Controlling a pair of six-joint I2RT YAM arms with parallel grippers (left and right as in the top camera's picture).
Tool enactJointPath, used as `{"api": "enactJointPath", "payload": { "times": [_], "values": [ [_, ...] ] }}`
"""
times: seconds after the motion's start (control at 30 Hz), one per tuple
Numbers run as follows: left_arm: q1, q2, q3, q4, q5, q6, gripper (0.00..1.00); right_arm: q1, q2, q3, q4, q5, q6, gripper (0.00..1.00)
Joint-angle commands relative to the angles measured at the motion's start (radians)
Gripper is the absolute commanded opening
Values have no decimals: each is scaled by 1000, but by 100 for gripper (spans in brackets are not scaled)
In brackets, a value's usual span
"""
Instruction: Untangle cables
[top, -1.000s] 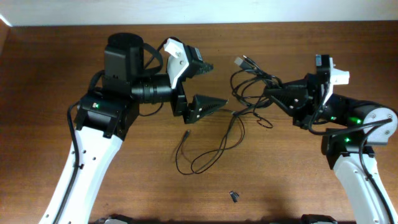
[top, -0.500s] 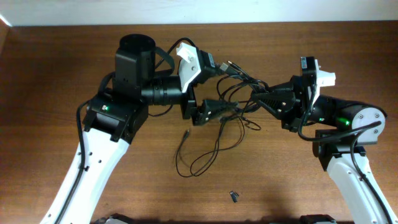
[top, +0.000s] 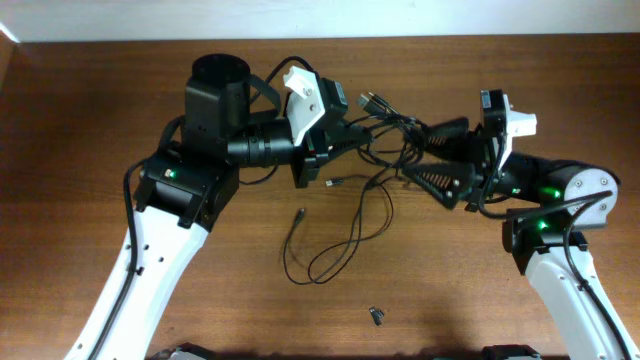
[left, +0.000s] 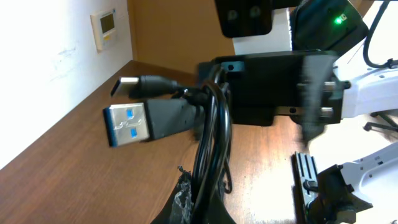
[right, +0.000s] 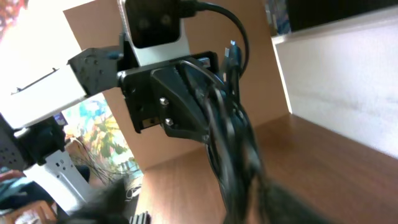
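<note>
Passage between left end effector (top: 345, 133) and right end effector (top: 416, 153) blocked by cables (top: 395, 123); surface (top: 90, 110) at far left open.

Three thin black cables (top: 392, 128) — tangled bunch raised mid-air. One long slack loop trails down, lying flat, small plug (top: 301, 214) at its end. Blue-tongued USB plug (left: 134, 123) juts sideways — silvery shell.

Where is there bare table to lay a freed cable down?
Free: table between the cable loop and right arm; also the far edge strip. Crowded: centre, where the left gripper clamps the cables and the right gripper is open.
</note>
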Motion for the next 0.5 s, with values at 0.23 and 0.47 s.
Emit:
{"api": "enactJointPath", "payload": {
  "times": [0.23,0.47],
  "values": [
    [122,-3,10,14,-8,-99,0,-83,87,15,-114,52,2,99],
    [121,-3,10,55,-102,-331,0,-107,99,15,-120,100,2,99]
  ]
}}
